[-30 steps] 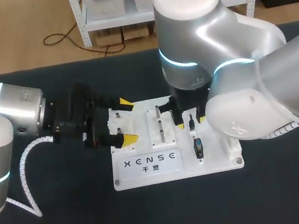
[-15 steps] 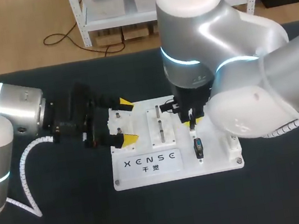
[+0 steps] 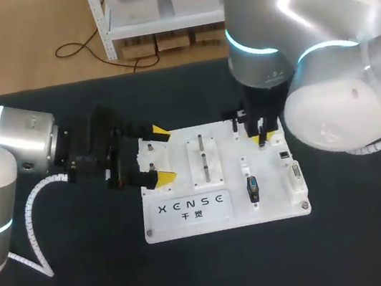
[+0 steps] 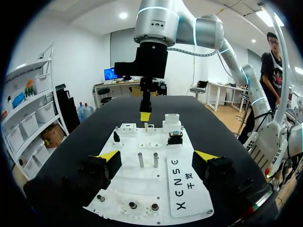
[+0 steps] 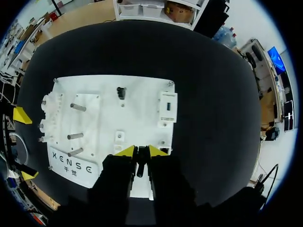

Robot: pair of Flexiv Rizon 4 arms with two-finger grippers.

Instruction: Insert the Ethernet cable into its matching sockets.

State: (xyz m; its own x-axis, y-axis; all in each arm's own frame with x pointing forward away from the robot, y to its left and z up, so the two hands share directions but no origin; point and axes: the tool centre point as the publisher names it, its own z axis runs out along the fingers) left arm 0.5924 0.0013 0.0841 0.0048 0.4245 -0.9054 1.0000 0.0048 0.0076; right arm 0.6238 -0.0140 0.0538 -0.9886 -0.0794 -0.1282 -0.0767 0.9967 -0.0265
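Centre right, over white board's (image 3: pixel 279 201) upper-right part: right fingers (image 5: pixel 127 151) pinched on dark Ethernet plug (image 5: pixel 138 165). Centre left: left fingers (image 3: pixel 160 132) spread wide astride board's edge, holding nothing.

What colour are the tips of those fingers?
Bright yellow fingertips, clearest in the left wrist view.

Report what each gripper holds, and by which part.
Right gripper pinches a slim dark piece, seemingly the Ethernet cable; which part is held is hidden inside the grip. Left gripper is open, holding nothing.
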